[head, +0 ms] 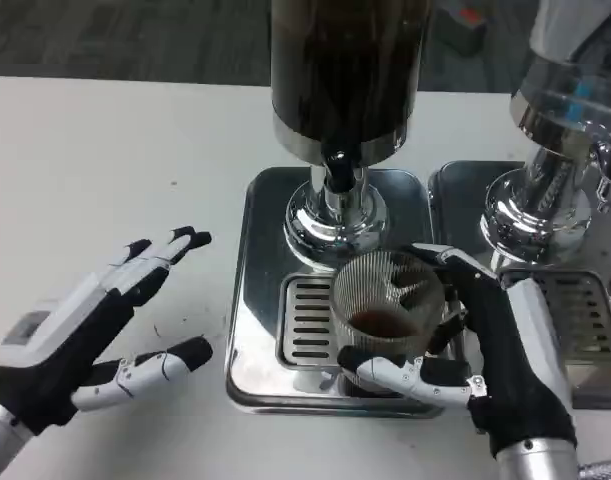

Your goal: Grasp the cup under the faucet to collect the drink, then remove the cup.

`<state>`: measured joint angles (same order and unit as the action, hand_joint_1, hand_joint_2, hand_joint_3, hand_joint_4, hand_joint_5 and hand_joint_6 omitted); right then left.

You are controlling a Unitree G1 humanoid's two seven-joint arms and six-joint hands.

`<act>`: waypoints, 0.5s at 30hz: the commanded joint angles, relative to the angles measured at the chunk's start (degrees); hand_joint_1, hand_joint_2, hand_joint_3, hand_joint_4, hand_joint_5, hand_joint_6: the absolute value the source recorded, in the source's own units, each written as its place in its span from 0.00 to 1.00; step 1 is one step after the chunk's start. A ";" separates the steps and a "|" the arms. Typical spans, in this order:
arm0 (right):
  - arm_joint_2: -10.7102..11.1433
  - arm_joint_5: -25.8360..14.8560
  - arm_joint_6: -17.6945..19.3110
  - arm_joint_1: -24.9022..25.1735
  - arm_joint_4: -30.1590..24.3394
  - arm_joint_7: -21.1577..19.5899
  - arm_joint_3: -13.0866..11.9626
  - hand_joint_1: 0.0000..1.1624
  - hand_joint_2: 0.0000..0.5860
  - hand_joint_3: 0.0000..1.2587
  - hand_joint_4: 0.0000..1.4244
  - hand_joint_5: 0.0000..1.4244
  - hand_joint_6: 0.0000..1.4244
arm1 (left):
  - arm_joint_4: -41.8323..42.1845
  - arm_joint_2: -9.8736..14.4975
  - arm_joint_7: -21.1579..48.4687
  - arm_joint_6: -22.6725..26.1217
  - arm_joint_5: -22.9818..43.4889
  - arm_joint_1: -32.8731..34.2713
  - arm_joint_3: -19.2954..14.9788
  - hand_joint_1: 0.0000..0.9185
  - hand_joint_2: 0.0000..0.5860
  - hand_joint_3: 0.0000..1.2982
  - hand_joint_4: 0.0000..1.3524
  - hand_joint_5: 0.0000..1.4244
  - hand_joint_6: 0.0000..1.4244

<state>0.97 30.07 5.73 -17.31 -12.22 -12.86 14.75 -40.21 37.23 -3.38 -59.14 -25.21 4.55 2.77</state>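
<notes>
A ribbed clear glass cup (385,305) with a little dark drink in its bottom stands over the slotted drip grille (307,320), just in front of the faucet (337,175) of the dark drink dispenser (347,70). My right hand (485,350) grips the cup, thumb across its near side and fingers around its right and far side. My left hand (80,335) hovers over the table to the left of the tray, open, fingers spread, holding nothing.
The dispenser sits on a steel drip tray (253,290). A second dispenser (565,110) with its own tray (585,320) stands right beside my right hand. Bare white table (115,160) lies to the left.
</notes>
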 commanded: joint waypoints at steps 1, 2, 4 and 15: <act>0.25 -0.18 0.39 -1.44 -3.26 0.28 0.49 0.92 0.36 0.41 0.44 0.48 0.65 | 3.12 2.49 -1.63 0.23 -1.19 -2.29 -1.70 0.00 0.27 0.06 0.00 0.06 0.00; 0.33 -0.06 0.44 -1.73 -3.51 0.35 0.61 0.92 0.36 0.41 0.44 0.48 0.65 | 3.67 2.77 -1.67 0.46 -1.56 -2.76 -1.77 0.00 0.27 0.06 0.00 0.06 0.00; 0.41 -0.10 0.64 -2.18 -3.85 0.53 0.80 0.92 0.36 0.41 0.44 0.48 0.65 | 5.20 3.45 -2.18 0.67 -3.17 -4.16 -1.87 0.00 0.27 0.05 0.00 0.05 0.00; 1.07 -0.66 0.82 -5.54 -8.30 2.19 2.10 0.92 0.36 0.41 0.44 0.49 0.65 | 14.19 6.36 -8.14 5.81 -13.46 -12.09 -3.01 0.00 0.28 0.00 0.00 0.00 0.00</act>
<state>2.10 29.84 5.55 -22.24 -17.84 -10.74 16.26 -27.72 42.23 -9.52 -54.35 -36.61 -5.55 0.39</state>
